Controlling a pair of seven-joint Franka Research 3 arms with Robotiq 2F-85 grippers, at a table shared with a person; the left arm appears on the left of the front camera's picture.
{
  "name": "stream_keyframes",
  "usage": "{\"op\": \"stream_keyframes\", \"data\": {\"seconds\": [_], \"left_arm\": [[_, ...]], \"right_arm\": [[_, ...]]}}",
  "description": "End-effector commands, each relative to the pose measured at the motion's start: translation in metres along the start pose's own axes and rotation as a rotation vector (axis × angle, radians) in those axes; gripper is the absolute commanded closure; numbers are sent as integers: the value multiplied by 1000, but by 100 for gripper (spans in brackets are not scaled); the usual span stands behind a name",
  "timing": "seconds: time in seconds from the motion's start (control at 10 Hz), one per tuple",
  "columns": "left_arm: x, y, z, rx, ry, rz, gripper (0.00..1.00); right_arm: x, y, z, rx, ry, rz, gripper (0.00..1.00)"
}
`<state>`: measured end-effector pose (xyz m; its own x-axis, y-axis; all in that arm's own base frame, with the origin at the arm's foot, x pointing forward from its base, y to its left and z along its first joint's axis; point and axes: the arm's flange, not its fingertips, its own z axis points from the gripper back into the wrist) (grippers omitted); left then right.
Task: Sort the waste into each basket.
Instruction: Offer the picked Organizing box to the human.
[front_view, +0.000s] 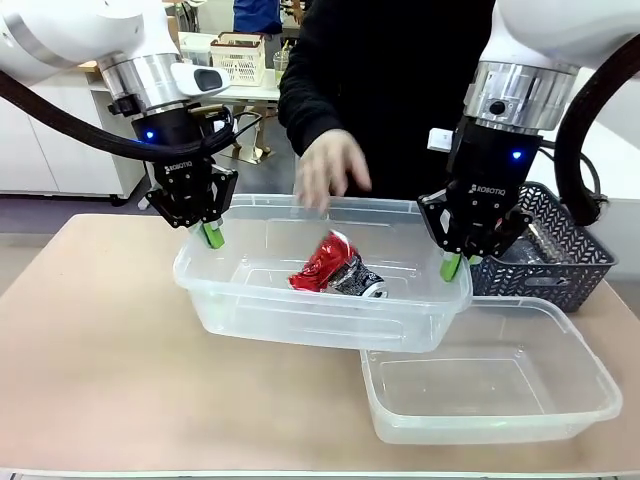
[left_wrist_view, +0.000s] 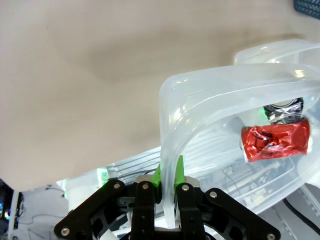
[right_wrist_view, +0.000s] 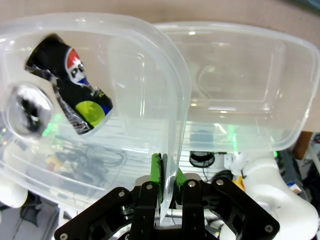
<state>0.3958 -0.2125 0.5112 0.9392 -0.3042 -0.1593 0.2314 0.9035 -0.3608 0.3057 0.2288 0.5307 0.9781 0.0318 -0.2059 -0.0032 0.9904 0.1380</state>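
Note:
A clear tub hangs tilted above the table, held at both ends. My left gripper is shut on its left rim, and the green pads pinch the tub wall. My right gripper is shut on the right rim, with the wall clamped between the pads. Inside lie a crushed red can and a dark crushed can. A second clear tub sits on the table at the front right, partly under the held one.
A person's hand hovers over the far rim of the held tub. A dark grey slotted basket stands at the right, behind my right gripper. Bare tabletop spreads to the left.

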Motion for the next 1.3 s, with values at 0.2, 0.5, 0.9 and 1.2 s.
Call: {"op": "stream_keyframes", "data": {"seconds": [0.2,0.5,0.9,1.2], "left_arm": [[-3,0,3,-6,-9,-3,95],[-3,0,3,-6,-9,-3,95],[-3,0,3,-6,-9,-3,95],[-3,0,3,-6,-9,-3,95]], "right_arm": [[-1,2,3,13,5,12,94],[-1,2,3,13,5,12,94],[-1,2,3,13,5,12,94],[-1,2,3,13,5,12,94]]}}
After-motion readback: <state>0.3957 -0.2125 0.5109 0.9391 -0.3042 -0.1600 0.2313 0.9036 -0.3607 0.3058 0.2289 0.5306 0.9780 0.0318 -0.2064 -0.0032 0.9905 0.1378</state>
